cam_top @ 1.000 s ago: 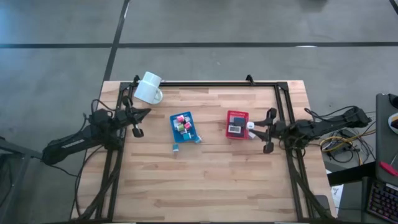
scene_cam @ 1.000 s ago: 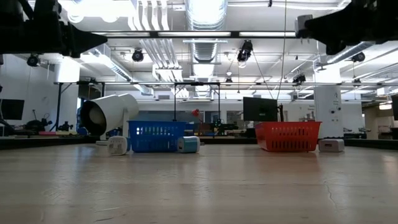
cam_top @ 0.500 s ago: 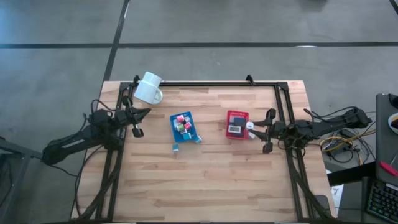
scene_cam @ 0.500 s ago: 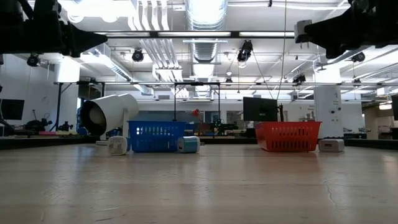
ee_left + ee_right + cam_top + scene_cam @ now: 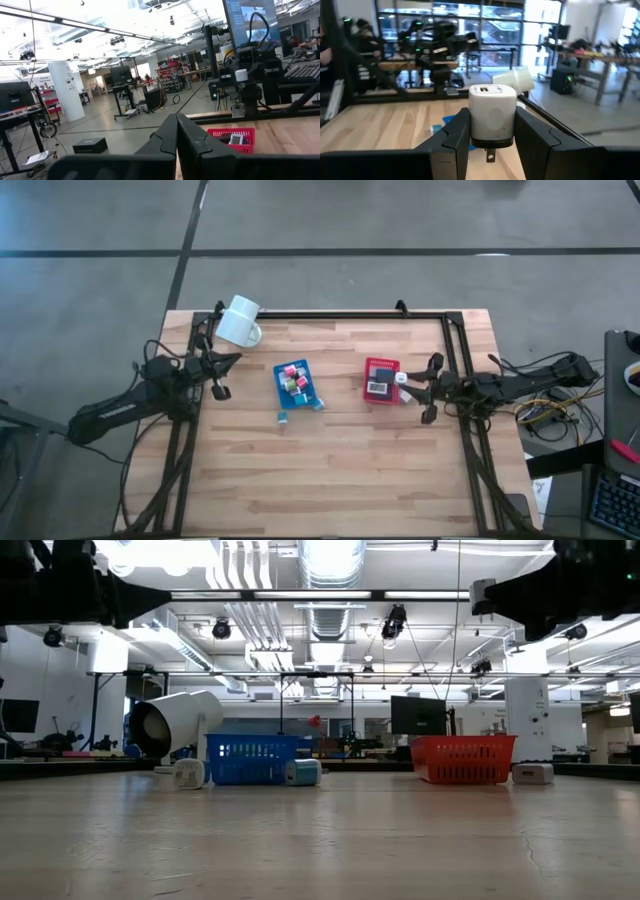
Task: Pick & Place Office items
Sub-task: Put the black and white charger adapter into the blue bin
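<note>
high view: while the left gripper (image 5: 218, 376) waits near the white mug (image 5: 239, 321), the right gripper (image 5: 407, 382) hovers just beside the red tray (image 5: 381, 379) with a white block (image 5: 401, 379); small blocks fill the blue tray (image 5: 296, 383), two lie on the table (image 5: 330, 470) close by.
low view: both trays stand on the wood, a white item (image 5: 532, 773) right of the red one.
left wrist view: fingers (image 5: 167, 137) pressed together.
right wrist view: fingers (image 5: 456, 131) pinching the white block.
</note>
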You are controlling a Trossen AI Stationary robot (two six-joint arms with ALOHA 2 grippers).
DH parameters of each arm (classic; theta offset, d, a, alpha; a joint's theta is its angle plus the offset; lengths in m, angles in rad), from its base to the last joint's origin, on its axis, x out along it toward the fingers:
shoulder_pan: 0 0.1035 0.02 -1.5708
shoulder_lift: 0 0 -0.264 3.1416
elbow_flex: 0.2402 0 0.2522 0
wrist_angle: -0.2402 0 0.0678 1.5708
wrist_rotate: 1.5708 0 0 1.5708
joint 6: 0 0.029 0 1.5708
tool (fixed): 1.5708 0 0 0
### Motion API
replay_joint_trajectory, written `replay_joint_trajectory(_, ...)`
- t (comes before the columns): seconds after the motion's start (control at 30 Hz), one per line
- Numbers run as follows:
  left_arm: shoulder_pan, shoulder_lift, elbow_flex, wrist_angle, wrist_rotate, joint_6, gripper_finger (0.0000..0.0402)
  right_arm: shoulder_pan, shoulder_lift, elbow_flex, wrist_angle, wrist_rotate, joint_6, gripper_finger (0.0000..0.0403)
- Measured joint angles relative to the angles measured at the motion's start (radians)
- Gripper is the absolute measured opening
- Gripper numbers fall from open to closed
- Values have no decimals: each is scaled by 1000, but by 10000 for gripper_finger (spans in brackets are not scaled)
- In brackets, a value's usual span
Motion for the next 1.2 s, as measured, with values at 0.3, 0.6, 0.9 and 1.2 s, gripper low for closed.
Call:
replay_joint_trajectory(0.3, 0, 0, 0, 14, 0, -10, 5, -91, 422, 215, 7, -16, 60, 117)
replay_joint_trajectory(0.6, 0, 0, 0, 13, 0, -11, 5, -269, 1000, 638, -41, -234, -15, 117)
replay_joint_trajectory(0.9, 0, 0, 0, 12, -1, -12, 5, -327, 1416, 1046, -223, -357, -87, 121)
replay_joint_trajectory(1.2, -1, 0, 0, 12, -3, -27, 5, -329, 1631, 1251, -391, -390, -83, 122)
